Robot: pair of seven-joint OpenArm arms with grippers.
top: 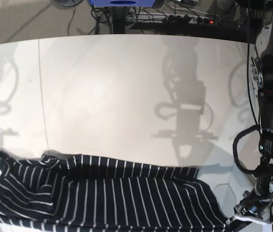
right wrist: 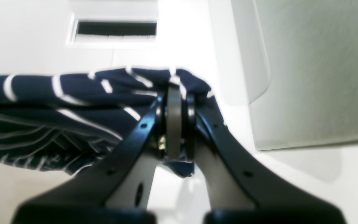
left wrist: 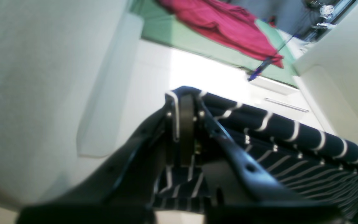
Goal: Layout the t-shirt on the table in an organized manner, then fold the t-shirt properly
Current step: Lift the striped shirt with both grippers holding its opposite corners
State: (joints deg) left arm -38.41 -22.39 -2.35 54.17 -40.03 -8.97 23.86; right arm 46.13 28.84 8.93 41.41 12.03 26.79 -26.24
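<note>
The dark navy t-shirt point(top: 112, 193) with thin white stripes lies stretched wide along the near edge of the white table point(top: 117, 96). In the left wrist view my left gripper point(left wrist: 185, 105) is shut on a bunched edge of the t-shirt point(left wrist: 291, 133), which runs off to the right. In the right wrist view my right gripper point(right wrist: 174, 90) is shut on another bunched edge of the t-shirt point(right wrist: 73, 102), which trails left. In the base view the left arm point(top: 271, 145) reaches down to the shirt's right corner. The right arm is out of the base view.
A thin dark seam point(top: 42, 96) crosses the table's left part. Cables and a power strip point(top: 189, 19) lie beyond the far edge. The left wrist view shows a red cloth point(left wrist: 225, 25) on a green surface. A dark vent point(right wrist: 117, 28) shows in the right wrist view.
</note>
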